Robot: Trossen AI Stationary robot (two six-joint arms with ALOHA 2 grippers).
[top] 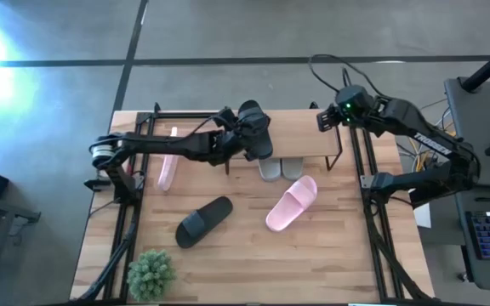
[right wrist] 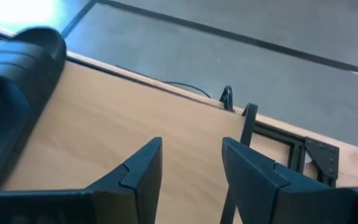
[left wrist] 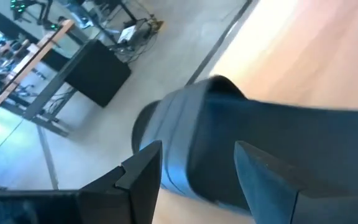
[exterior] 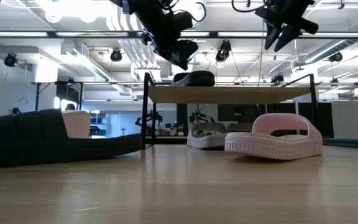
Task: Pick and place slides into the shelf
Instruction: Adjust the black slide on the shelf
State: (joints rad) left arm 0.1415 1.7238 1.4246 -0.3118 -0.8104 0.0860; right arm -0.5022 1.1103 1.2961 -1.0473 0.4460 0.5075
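The shelf (top: 304, 140) stands at the table's far side. One black slide (top: 255, 127) lies sole-down on its top plank (exterior: 229, 93). My left gripper (exterior: 182, 56) is open just above this slide (left wrist: 241, 143), a finger on each side of it without touching. My right gripper (top: 323, 119) is open above the shelf's right end (right wrist: 104, 143). The grey pair (top: 279, 168) sits under the top plank. One pink slide (top: 292, 202) and the other black slide (top: 202, 221) lie on the table. A second pink slide (top: 168, 166) lies by the shelf's left end.
A small green plant (top: 151, 272) stands at the table's near left corner. Black frame rails (top: 130, 221) run along the table's left and right sides. The near middle of the table (top: 262, 263) is bare wood.
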